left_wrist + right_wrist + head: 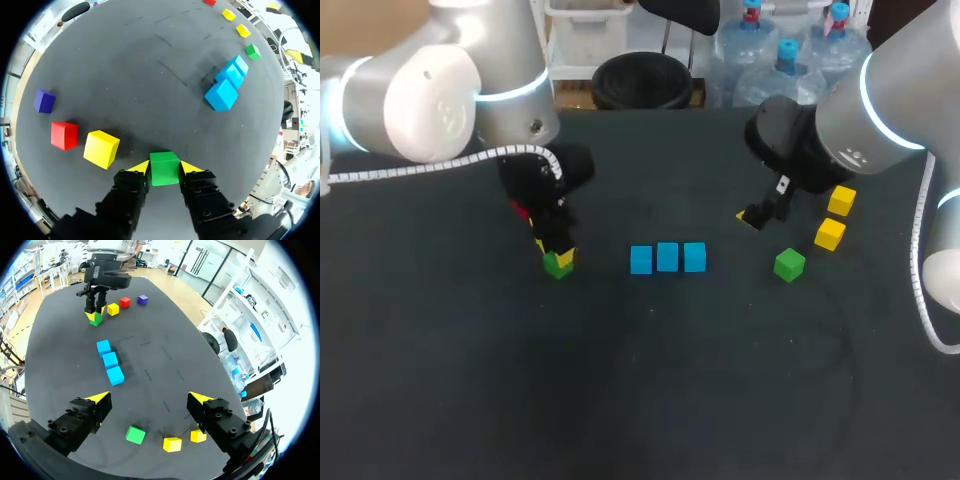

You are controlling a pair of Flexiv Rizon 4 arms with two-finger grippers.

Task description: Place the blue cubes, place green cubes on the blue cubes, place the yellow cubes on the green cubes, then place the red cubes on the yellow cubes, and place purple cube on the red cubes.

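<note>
Three blue cubes (667,257) lie in a row at the table's middle. My left gripper (556,248) stands over a green cube (558,265) to their left. In the left wrist view both yellow tips of that gripper (164,167) press the sides of this green cube (164,172), which rests on the table. Beside it lie a yellow cube (101,149), a red cube (64,135) and a purple cube (44,101). My right gripper (760,215) hangs open, holding nothing, right of the blue row; a second green cube (135,434) and two yellow cubes (172,444) lie under it.
The black table (650,380) is bare across its near half. The second green cube (789,265) and two yellow cubes (830,234) sit close together at the right. A further red cube (210,2) shows at the far edge.
</note>
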